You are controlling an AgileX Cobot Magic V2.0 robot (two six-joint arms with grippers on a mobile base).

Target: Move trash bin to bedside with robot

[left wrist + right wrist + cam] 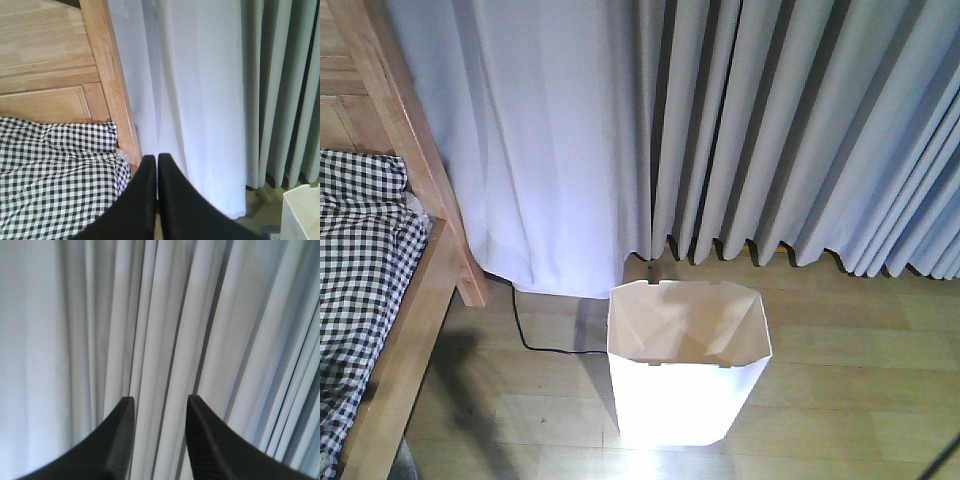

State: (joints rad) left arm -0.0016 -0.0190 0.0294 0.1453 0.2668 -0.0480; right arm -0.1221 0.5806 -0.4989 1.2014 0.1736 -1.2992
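The white trash bin (686,370) stands upright on the wooden floor in front of the curtain, a short way right of the bed; a corner of the trash bin (301,215) shows at the lower right of the left wrist view. The bedside has a light brown wooden post (415,150) and black-and-white checked bedding (360,270); the bedding (55,175) and post (112,85) also fill the left wrist view. My left gripper (156,159) is shut with nothing in it, held level, facing the bed and curtain. My right gripper (160,402) is open and empty, facing the curtain. Only the tip of my right gripper shows in the front view.
A pale grey pleated curtain (750,130) hangs to the floor behind the bin. A black cable (535,335) runs across the floor between the bed post and the bin. The dark tip of my right gripper crosses the lower right corner.
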